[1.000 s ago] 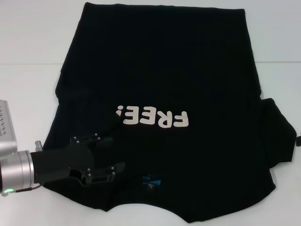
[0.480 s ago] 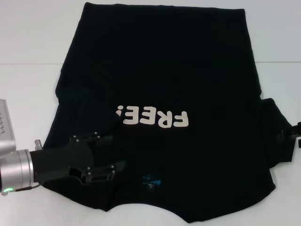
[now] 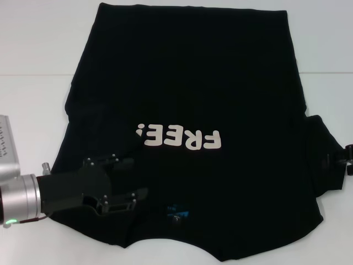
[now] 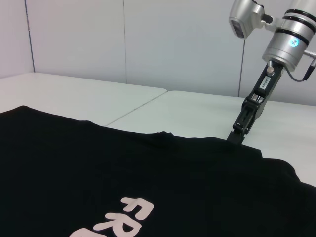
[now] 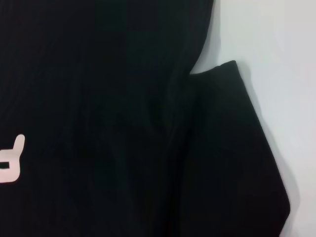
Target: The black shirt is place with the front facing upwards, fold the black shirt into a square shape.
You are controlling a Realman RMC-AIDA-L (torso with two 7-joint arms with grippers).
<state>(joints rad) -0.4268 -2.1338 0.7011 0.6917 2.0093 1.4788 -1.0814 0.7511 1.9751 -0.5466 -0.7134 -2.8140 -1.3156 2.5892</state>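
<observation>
The black shirt (image 3: 187,110) lies flat on the white table (image 3: 33,55), lettering up. The left claw (image 3: 129,179), spread, rests over the folded left sleeve; the right claw (image 4: 237,138), open, touches the opposite sleeve.

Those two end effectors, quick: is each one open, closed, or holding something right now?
Left end effector: over the black shirt, near its collar; open.
Right end effector: tip at the shirt's right sleeve edge; open.

Robot lab or test room, bare white tables (image 4: 197,111), plain pale wall panels (image 4: 148,39)
</observation>
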